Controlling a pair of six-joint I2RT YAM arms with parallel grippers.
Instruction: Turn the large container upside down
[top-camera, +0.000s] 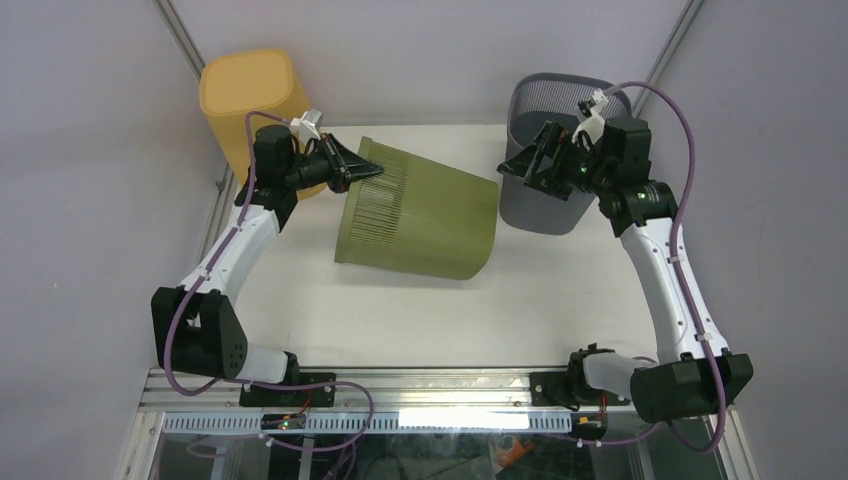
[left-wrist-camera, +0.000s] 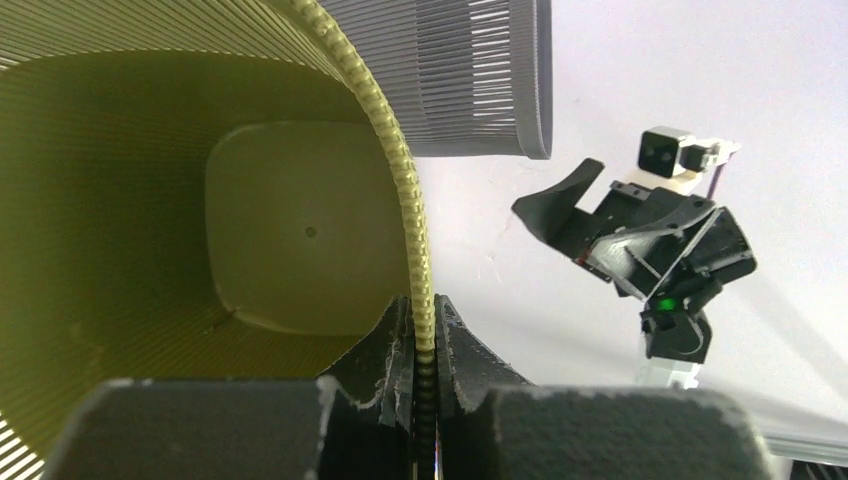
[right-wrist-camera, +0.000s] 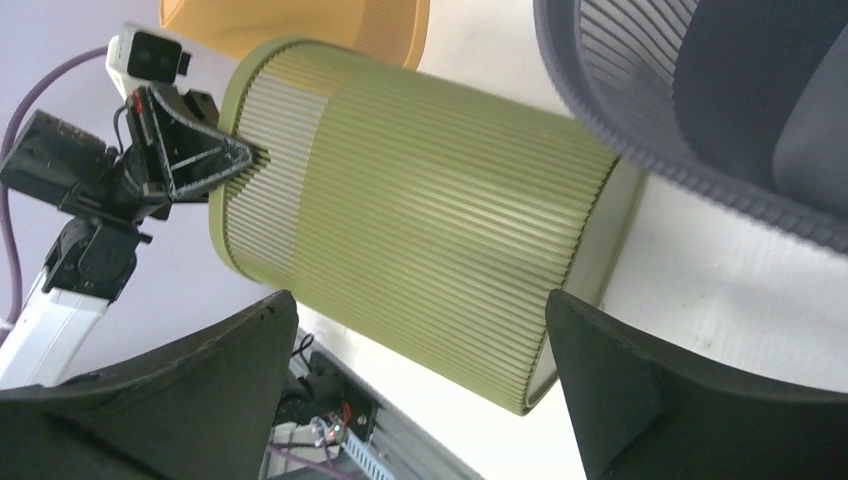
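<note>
Logged large green container (top-camera: 420, 215) lying on its side on the white tabletop (top-camera: 420, 320), centre of the top view, mouth toward the left of frame, base toward the right. Noted ribbed olive wall and a slotted band just under the rim. Saw left claw (top-camera: 362, 172) closed on that rim at upper left, one finger inside and one outside. Checked in the left wrist view: beaded rim edge clamped between the two pads (left-wrist-camera: 395, 350) at bottom centre. Looked into the mouth there and saw only bare ribbed wall and a smooth rounded-square base with a small dot at its middle. Marked base end as just beside grey container (top-camera: 540, 205); could not tell whether touching.

Found grey container at upper right of the top view, mouth up, with a fine slotted wall. Saw its dark inner wall at upper right of the right wrist view; could not tell contents. Found yellow container (top-camera: 250, 90) at upper left, behind the left arm (top-camera: 240, 240), showing a plain closed face to the camera; contents hidden.

Saw right claw (top-camera: 527, 155) wide open and gripping nothing, in front of the grey container, right of centre, apart from the green one. Saw both fingers (right-wrist-camera: 230, 380) spread at the bottom corners of the right wrist view, with the green ribbed wall showing between them further off.
</note>
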